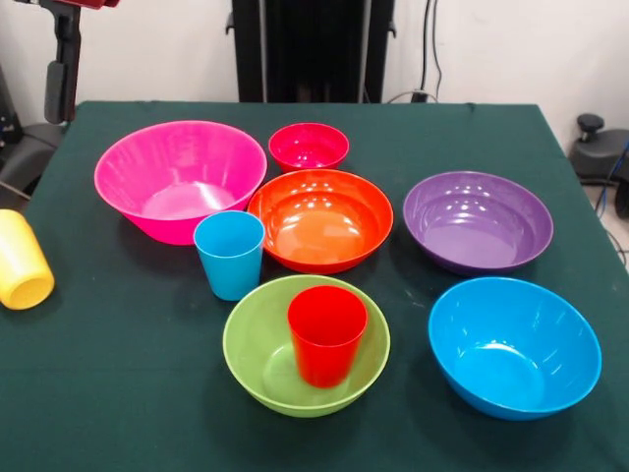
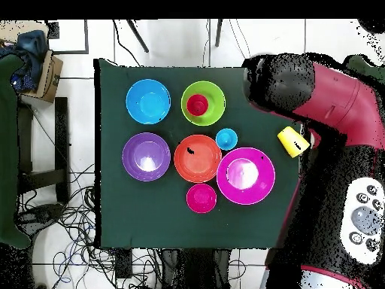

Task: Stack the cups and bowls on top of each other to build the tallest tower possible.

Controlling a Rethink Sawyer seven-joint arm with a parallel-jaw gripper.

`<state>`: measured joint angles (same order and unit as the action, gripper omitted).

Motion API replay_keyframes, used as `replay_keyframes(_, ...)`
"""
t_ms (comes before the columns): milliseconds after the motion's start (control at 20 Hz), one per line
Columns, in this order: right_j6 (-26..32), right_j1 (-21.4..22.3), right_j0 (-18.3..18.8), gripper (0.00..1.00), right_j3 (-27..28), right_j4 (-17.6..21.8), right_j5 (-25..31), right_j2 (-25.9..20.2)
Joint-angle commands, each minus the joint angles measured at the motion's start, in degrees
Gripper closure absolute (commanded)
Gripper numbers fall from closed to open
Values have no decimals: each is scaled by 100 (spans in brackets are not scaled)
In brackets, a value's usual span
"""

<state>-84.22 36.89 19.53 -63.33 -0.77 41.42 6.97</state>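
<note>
The gripper itself can be made out only in part, at the top left of the front view. The overhead view shows only the arm [image 2: 331,105], a bulky red and black body over the table's edge beside the yellow cup, and whether the tool is spread or closed, or touching anything, cannot be told.

No tower is up. The only nesting is the red cup [image 1: 326,334], upright with its mouth up, inside the lime green bowl [image 1: 257,366] at the front of the green table [image 1: 118,393].

The light blue cup [image 1: 230,254] stands upright, mouth up, in the gap between the hot pink bowl [image 1: 180,177], the orange bowl [image 1: 320,218] and the lime green bowl (touching or only just beside the pink one, hard to say).

The yellow cup [image 1: 22,261] lies on its side at the table's left edge in the front view, well apart from the rest. Its long axis runs roughly front to back on the table, with a slight slant, and the end facing the camera looks closed.

All the bowls sit open side up. The small pink-red bowl [image 1: 309,147] is behind the orange bowl, near the pink bowl's rim. The purple bowl [image 1: 478,221] is to the right of the orange one, with the blue bowl [image 1: 514,346] in front of it, each standing alone.
</note>
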Motion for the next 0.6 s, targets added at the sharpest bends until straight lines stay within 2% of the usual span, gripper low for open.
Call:
replay_keyframes(50,1302,223,666,0,-515,-106,1001,-1180)
replay_keyframes(200,1308,142,619,0,-377,113,1084,-1166)
replay_keyframes(450,1229,217,693,0,-910,267,591,-1422)
replay_keyframes(600,1069,87,573,0,-873,513,494,-1361)
